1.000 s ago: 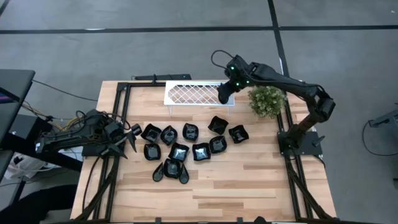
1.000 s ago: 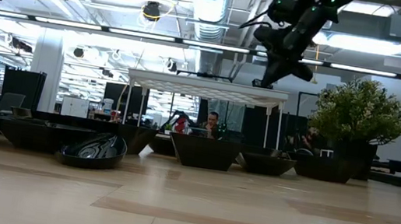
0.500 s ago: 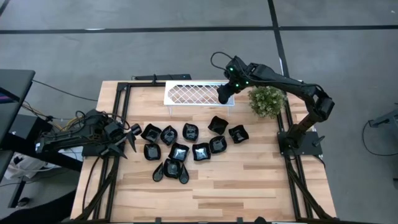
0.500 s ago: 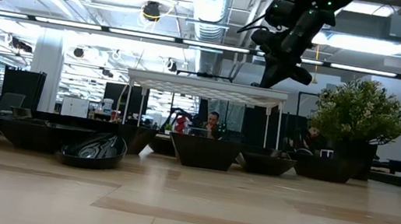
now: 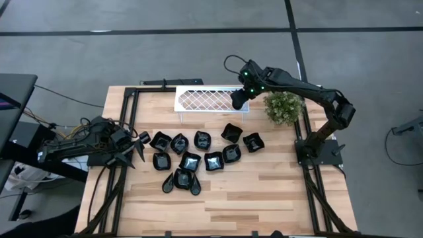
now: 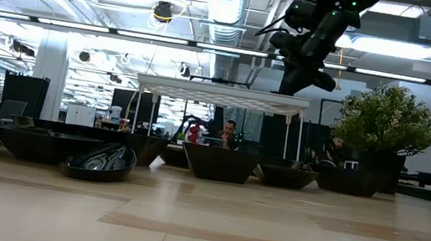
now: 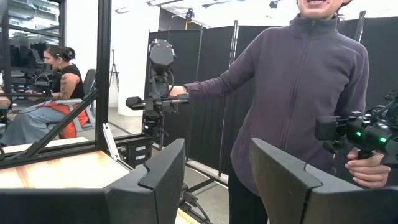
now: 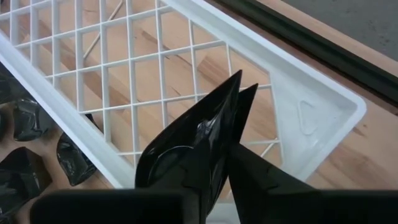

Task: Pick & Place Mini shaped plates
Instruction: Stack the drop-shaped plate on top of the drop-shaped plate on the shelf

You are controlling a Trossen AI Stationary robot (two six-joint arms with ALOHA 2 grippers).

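While the left gripper [image 5: 141,147] waits slack-jawed at the table's left edge beside the cluster of mini shaped plates [image 5: 198,160], the right gripper [image 8: 214,177] pinches one black plate [image 8: 193,140] over the white lattice tray's [image 5: 192,100] right end; release seems next, calling for a level drop.

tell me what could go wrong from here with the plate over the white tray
The right gripper holds a mini plate on edge between its jaws, above the white lattice tray's right end. Released like this, it may land tilted and tip or roll instead of lying flat. It also sits close to the tray's rim, so it could slide off toward the green plant.
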